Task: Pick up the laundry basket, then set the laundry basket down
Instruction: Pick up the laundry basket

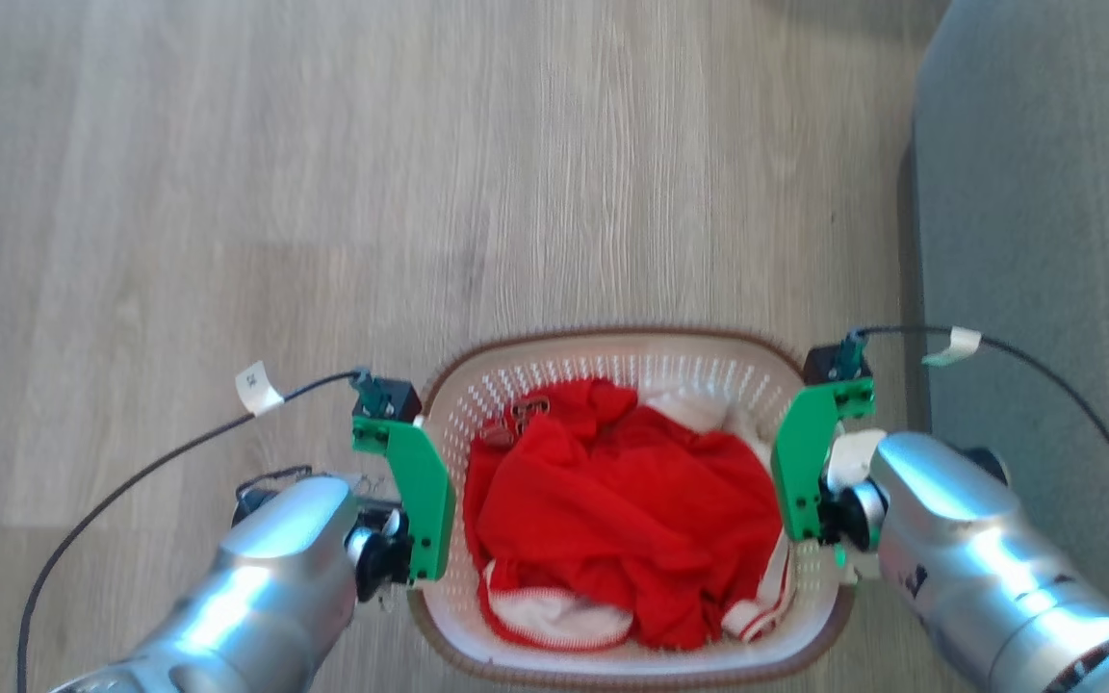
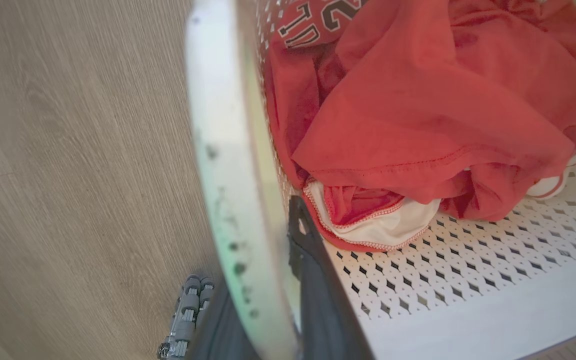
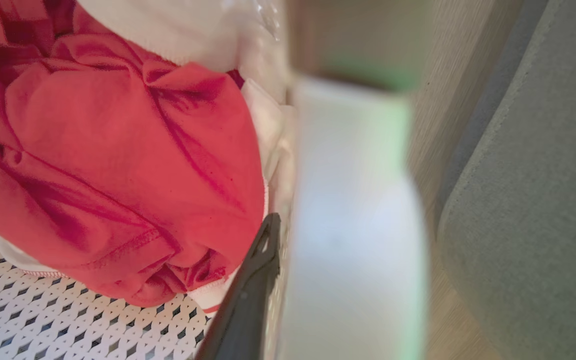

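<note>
**Here, a laundry basket gripped at both sides by a robot**

Seen from the head camera, the laundry basket (image 1: pixel 612 339) sits at the bottom centre, between the robot's two silver forearms. It is a small white plastic tub with rounded corners. Its walls and base are punched with rows of small holes, and a brown woven-look band runs round its rim. Whether it rests on the floor or hangs just above it cannot be told.

A pale wooden floor (image 1: pixel 323 192) spreads around it. Along the right edge is a grey fabric-covered piece of furniture (image 1: pixel 1045 241), close to the right arm. A green bracket (image 1: pixel 420 491) on the left wrist and another green bracket (image 1: pixel 805 462) on the right wrist press close to the basket's sides. A black cable with a white tag (image 1: pixel 258 387) loops away from each wrist.

Inside the basket, crumpled red clothes (image 1: pixel 612 510) fill most of the space, one piece printed with dark and white lettering. White fabric with red trim (image 1: pixel 554 621) pokes out beneath and beside them.

The left gripper (image 2: pixel 273 235) is nearly closed on the basket's left wall. One of its dark fingers (image 2: pixel 313 280) lies inside against the wall, and the other shows just outside. The right gripper (image 3: pixel 308 235) is set narrow on the right wall. One of its fingers (image 3: pixel 248 300) lies inside, and its partner is hidden behind the blurred white handle.
</note>
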You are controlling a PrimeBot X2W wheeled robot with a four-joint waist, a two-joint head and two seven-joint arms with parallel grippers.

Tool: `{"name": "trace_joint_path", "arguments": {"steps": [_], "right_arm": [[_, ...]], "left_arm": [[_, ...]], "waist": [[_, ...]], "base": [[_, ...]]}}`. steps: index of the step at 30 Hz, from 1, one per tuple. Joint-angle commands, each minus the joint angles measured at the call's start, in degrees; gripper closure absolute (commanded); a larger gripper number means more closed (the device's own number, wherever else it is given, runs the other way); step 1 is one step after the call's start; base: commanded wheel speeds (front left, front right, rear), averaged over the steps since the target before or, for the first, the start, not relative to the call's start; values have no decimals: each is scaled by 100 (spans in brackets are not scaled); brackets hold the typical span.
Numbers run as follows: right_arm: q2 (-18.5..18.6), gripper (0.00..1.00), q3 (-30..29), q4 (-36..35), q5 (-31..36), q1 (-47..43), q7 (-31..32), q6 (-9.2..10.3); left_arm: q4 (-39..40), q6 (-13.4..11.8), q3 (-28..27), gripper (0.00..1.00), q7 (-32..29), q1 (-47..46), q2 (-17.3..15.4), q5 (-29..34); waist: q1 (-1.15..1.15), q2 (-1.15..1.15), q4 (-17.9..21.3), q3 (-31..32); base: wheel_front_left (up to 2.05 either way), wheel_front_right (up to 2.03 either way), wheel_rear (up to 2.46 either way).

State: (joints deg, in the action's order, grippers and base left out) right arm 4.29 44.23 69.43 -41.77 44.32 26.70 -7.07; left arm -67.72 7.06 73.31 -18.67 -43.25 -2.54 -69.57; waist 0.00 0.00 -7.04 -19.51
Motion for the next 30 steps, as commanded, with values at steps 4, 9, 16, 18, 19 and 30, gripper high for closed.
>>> {"name": "trace_joint_path", "arguments": {"steps": [4, 9, 16, 18, 19, 30], "right_arm": [[-141, 100, 320, -312, -148, -268, 75, -42], [-141, 100, 573, -503, -408, -407, 192, -42], [-141, 100, 856, -563, -771, -636, 269, -42], [-141, 100, 956, -581, -853, -718, 297, -42], [-141, 100, 996, -590, -893, -735, 300, -42], [-141, 100, 1313, -546, -1264, -759, 260, -42]], "left_arm": [[199, 43, -3, 100, -186, -9, -118, 140], [267, 43, 0, 100, -480, 138, -210, 102], [337, 43, 3, 100, -710, 374, -314, 140], [360, 43, 3, 100, -784, 458, -338, 153], [382, 43, 3, 100, -824, 486, -357, 176], [466, 43, 4, 100, -1058, 553, -375, 245]], "waist": [[0, 0, -162, 649], [0, 0, -223, 1062], [0, 0, -280, 1652], [0, 0, -298, 1796], [0, 0, -304, 1844], [0, 0, -358, 2055]], "base": [[0, 0, 0], [0, 0, 0], [0, 0, 0], [0, 0, 0], [0, 0, 0], [0, 0, 0]]}}
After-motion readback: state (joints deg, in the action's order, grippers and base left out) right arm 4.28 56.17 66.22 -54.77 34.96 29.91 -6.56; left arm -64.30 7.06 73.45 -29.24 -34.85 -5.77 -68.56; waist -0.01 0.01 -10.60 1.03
